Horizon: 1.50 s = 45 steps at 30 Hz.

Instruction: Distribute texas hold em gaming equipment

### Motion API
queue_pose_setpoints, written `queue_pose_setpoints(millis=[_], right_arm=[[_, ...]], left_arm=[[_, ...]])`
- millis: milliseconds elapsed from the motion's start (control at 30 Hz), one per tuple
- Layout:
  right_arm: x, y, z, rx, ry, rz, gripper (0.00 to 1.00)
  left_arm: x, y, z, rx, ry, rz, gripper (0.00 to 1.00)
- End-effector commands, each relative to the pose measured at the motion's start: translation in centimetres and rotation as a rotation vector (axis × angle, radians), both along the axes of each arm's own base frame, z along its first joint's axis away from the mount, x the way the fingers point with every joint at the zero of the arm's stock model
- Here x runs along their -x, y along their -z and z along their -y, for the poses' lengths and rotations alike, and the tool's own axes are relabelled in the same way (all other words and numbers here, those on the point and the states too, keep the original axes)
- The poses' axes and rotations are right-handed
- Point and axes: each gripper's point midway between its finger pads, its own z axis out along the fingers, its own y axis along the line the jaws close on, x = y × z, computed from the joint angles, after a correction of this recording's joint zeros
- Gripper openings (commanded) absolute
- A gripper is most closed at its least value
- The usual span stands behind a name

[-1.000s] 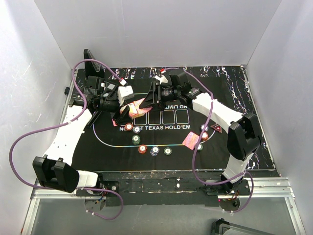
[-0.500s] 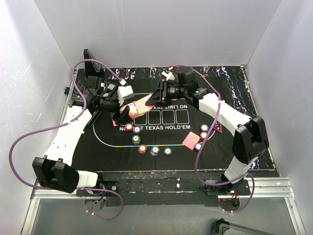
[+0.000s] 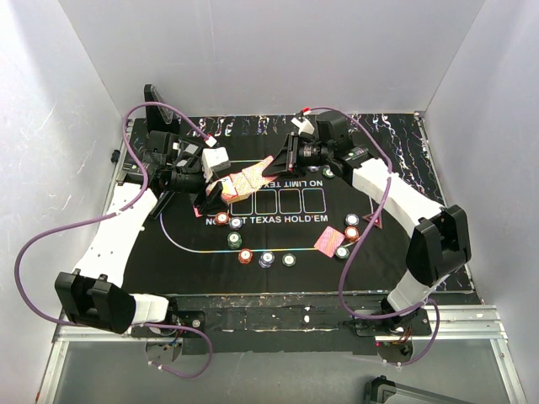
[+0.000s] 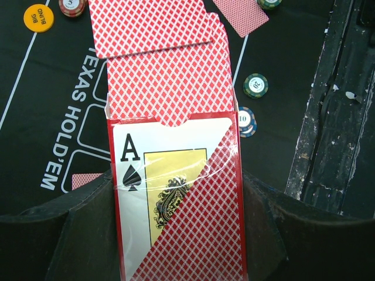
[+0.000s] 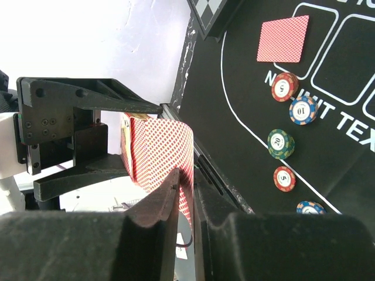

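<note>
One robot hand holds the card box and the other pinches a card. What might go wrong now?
1. The card curves in the right gripper, so it might crease or slip free.
2. Other cards poke out of the open card box held by the left gripper. A pull might drag several out and spill them onto the mat.

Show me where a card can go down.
Free: the empty outlined boxes between the lettering lines, and the mat strip between the chip row and the near edge. Crowded: the left end, where the left gripper holds the deck, and around the card at right.
</note>
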Motion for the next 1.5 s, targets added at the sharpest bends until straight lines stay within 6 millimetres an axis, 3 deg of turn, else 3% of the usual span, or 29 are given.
queue_pose_setpoints(millis=[0,100,333,500,667,867,900,1067,1167,1333,1433,1467], right_arm=[[-0.6,-3.1,1.5,-0.019,0.039,0.087,0.15],[-1.3,-3.3,2.3,-0.021,0.072,0.088,0.01],[-2.5,-4.7,3.5,-0.081,0.102,0.084,0.01],[-4.1,-3.0,4.0,-0.124,0.128,0.033,0.01],[-5.4,2.4,-0.1,-0.081,0.052,-0.065,0.01],[-5.4,9.0,-7.5,-0.003,-0.066,-0.176,0.01],[-5.6,8.9,-9.0,-0.007,-0.087,-0.172,0.01],[-6.4,12.9,-13.7,0.032,-0.134,-0.193,0.01],[-6.8,14.1,-15.5,0.036,-0.146,-0.177,0.01],[-7.3,17.1,-16.6,0.062,-0.120,-0.208,0.03],[-7.5,18.9,-16.9,0.086,-0.099,-0.219,0.21],[-7.6,19.4,-16.9,0.094,-0.091,-0.228,0.32]], left_arm=[[0.8,-2.8,0.7,0.061,0.036,0.085,0.00],[0.9,-2.8,0.6,0.063,0.036,0.083,0.00],[1.0,-2.8,0.7,0.065,0.034,0.076,0.00],[1.1,-2.8,0.6,0.058,0.032,0.076,0.00],[1.3,-3.1,0.7,0.068,0.031,0.066,0.00],[1.4,-2.5,0.4,0.049,0.028,0.051,0.00],[1.5,-2.4,0.4,0.044,0.027,0.044,0.00],[1.7,-2.1,0.3,0.035,0.031,0.032,0.00],[1.7,-2.3,0.3,0.038,0.030,0.032,0.00],[1.9,-2.5,0.3,0.044,0.031,0.026,0.00],[2.0,-2.2,0.4,0.045,0.036,0.017,0.00],[2.0,-2.2,0.4,0.046,0.036,0.013,0.00]])
